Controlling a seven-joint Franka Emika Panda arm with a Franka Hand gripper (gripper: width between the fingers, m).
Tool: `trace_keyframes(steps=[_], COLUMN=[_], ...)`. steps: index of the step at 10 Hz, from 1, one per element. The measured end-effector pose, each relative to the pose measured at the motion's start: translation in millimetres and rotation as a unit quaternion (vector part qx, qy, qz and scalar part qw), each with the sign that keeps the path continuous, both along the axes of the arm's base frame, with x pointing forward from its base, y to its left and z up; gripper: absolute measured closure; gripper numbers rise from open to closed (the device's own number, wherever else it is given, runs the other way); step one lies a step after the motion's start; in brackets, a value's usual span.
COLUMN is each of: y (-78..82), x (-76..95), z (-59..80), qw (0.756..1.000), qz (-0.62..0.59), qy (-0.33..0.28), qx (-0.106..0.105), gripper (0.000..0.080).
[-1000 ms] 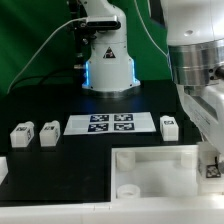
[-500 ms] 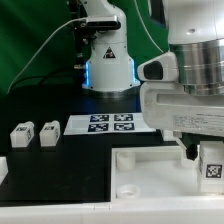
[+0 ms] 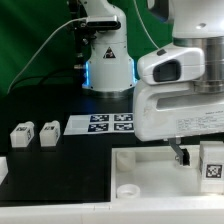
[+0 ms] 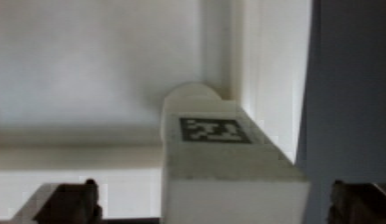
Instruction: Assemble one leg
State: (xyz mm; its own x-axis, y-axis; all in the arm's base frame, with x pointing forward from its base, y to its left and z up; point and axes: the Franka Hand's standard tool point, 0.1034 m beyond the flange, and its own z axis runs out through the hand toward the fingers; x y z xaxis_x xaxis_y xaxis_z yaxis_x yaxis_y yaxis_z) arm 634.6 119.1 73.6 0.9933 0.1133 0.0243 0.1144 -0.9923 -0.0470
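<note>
The tray-like tabletop part point(image 3: 150, 172) lies nearest on the black surface point(image 3: 40, 165), and serves as the landmark here. Over its corner on the exterior view's right, the hand has turned within the last second: earlier mainly its edge and the wrist showed at the frame edge, and now its white housing covers most of that side. That reads as the hand letting go of the leg and turning for a new grip to screw it.

The leg point(image 4: 215, 140) stands upright at that corner of the tabletop part, its tagged face showing point(image 3: 212, 163). In the wrist view it sits centred between the two dark fingertips point(image 4: 67, 200), apart from both. The end effector point(image 4: 211, 205) is spread wide and holds nothing. My judgement is that it is lined up for a grasp and needs only to close.

Beyond the tabletop part, two more legs point(image 3: 34, 133) rest near its far side on the exterior view's left. The marker board point(image 3: 105, 123) lies farther back, with the lit robot base point(image 3: 108, 70) behind it.
</note>
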Motion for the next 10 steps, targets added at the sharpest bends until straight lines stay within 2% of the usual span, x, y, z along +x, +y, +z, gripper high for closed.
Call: trace_keyframes(steps=[1, 2, 3, 4, 5, 6, 7, 9, 10], y=[0.2, 0.2, 0.9, 1.2, 0.7, 0.1, -0.9, -0.7, -2.8], x=[-0.3, -0.3, -0.4, -0.5, -0.4, -0.2, 0.2, 0.1, 0.2], z=[-0.5, -0.5, -0.5, -0.6, -0.6, -0.7, -1.4, -1.8, -2.4], qw=[1.000, 1.000, 0.998, 0.993, 0.987, 0.976, 0.953, 0.903, 0.850], qz=[-0.010, -0.016, -0.069, -0.118, -0.161, -0.218, -0.303, -0.430, -0.525], qy=[0.001, 0.001, 0.004, 0.006, 0.009, 0.011, 0.016, 0.017, 0.023], qx=[0.001, 0.001, 0.003, 0.004, 0.005, 0.006, 0.012, 0.010, 0.016], gripper=[0.0150, 0.0263, 0.0419, 0.0419, 0.0506, 0.0506, 0.0506, 0.0506, 0.0506])
